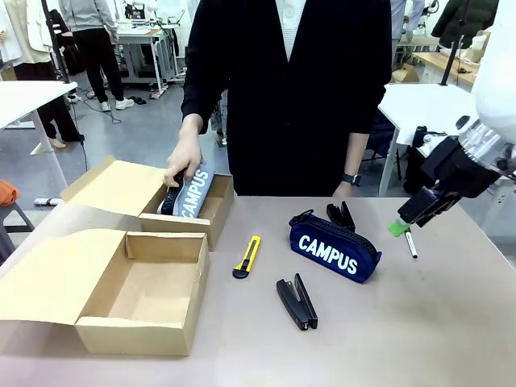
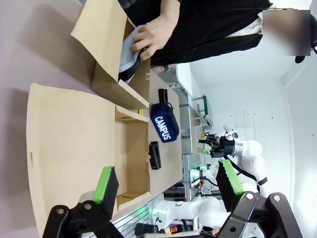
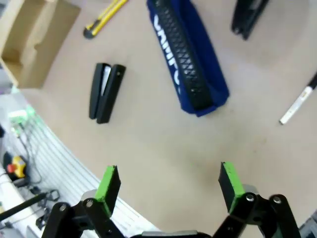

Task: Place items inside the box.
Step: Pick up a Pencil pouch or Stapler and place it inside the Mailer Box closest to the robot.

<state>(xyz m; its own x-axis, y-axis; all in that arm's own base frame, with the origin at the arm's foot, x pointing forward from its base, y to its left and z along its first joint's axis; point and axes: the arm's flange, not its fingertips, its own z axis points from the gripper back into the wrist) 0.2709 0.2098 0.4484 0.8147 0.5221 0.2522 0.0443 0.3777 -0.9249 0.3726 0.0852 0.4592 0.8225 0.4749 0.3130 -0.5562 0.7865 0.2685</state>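
A person's hand [image 1: 184,161] holds a grey pencil case [image 1: 193,193], lettered "CAMPUS", down in the far cardboard box [image 1: 218,211]. The near box [image 1: 145,334] stands open with nothing inside. On the table lie a navy "CAMPUS" pencil case [image 1: 334,248], a yellow utility knife [image 1: 247,256], a black stapler [image 1: 297,301] and a marker [image 1: 411,242]. My right gripper [image 1: 407,222] hovers open at the right, well above the table. From its wrist, the right gripper [image 3: 169,182] is over bare table near the navy case [image 3: 190,64]. My left gripper [image 2: 167,181] is open, off to the side of the near box [image 2: 74,148].
A second black clip-like item [image 1: 341,215] lies behind the navy case. The person stands at the far edge, their other hand [image 1: 347,189] resting near the table. Both box lids [image 1: 105,184] fold out to the left. Bare table lies at the front right.
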